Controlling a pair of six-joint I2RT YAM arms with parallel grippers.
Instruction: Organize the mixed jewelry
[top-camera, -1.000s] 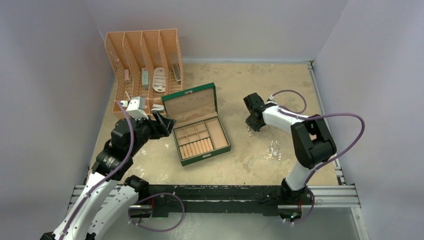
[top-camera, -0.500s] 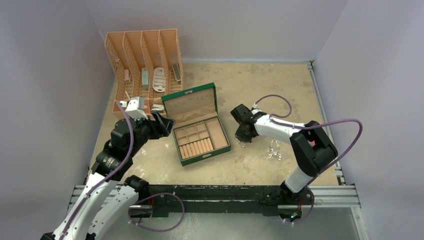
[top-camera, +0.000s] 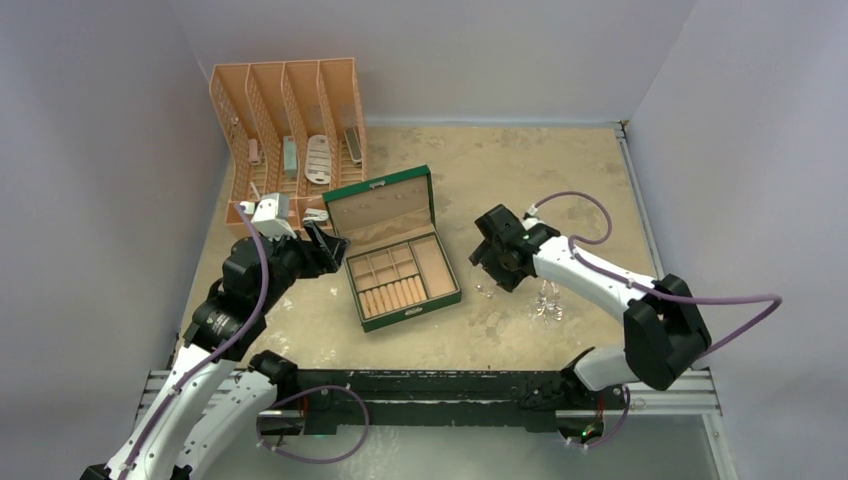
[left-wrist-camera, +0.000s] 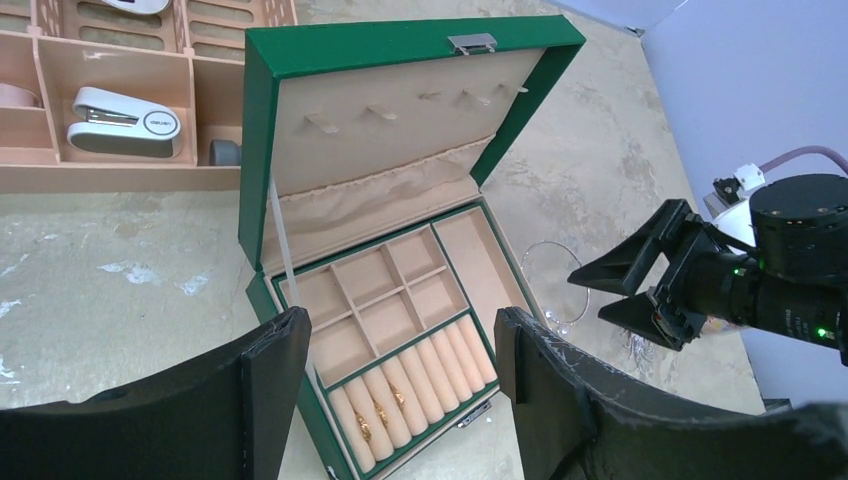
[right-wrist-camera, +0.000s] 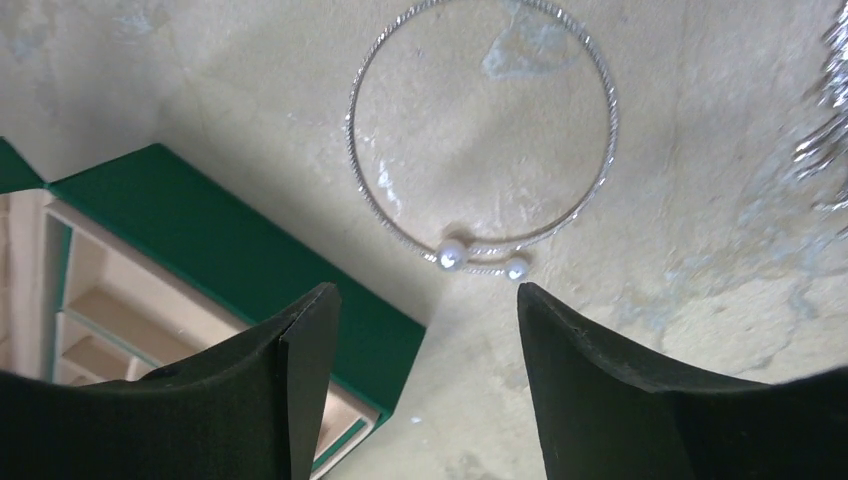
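My right gripper hangs wide open, empty, over the pearl-tipped hoop beside the green box, lined up so I can pinch it.

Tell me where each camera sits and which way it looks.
Top camera: above and behind the bases, looking down on left arm, right arm and green box.
Left wrist: on the left arm, facing the open box; left fingers frame the bottom.
Right wrist: looking down at the hoop; right fingers at bottom.
All three share the box.
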